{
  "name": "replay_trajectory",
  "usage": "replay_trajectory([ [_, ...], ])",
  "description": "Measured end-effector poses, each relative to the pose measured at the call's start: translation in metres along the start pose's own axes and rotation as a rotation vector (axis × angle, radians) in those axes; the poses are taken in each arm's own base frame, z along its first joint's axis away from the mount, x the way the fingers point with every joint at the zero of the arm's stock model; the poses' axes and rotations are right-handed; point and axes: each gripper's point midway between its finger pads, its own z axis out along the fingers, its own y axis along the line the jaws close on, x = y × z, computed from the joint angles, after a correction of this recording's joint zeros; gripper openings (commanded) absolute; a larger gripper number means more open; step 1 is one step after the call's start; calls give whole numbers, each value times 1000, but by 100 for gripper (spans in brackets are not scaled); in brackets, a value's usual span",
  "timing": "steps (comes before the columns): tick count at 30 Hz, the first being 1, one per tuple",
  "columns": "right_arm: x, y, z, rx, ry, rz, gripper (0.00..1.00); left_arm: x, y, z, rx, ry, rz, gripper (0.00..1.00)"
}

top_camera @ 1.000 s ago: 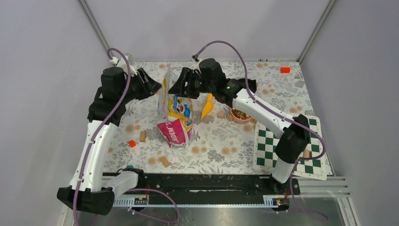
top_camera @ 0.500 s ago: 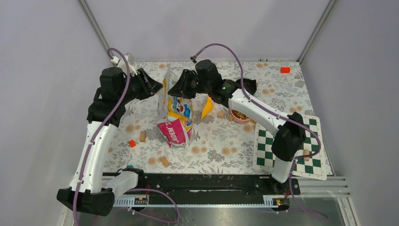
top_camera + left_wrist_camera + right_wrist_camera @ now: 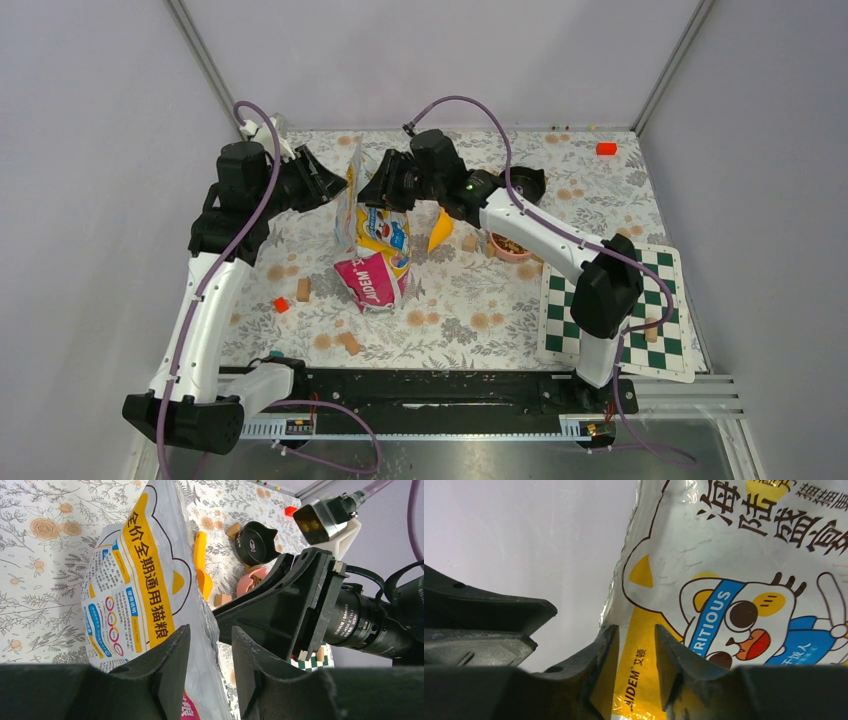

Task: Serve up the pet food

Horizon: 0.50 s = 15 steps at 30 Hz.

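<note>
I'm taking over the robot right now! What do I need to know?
Left pincer: fingers part open by the top edge of the cat food bag, not gripping it.
Right pincer: the same, from the bag's other side.
The bag stands upright mid-table, and a yellow scoop lies beside it.
Done: the pink bowl already holds some kibble.
Left: probably opening the bag and getting more kibble into the bowl.

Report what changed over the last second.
The right end effector slid slightly left against the top edge of the bag, its elbow following. Both end effectors are part open beside that edge; neither clamps it. The left end effector, bag, pink bowl and yellow scoop stayed put.
</note>
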Motion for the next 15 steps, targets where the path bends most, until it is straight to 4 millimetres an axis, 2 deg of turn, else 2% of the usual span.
replay_trajectory([
  [9,-5,2,-2,1,-26,-5,65,-2,5,1,-20,-9,1,37],
  [12,-9,12,-5,-32,-41,-11,63,-4,8,1,-35,-18,0,37],
  [15,-12,21,-7,-66,-49,-15,54,-5,10,1,-44,-24,0,37],
])
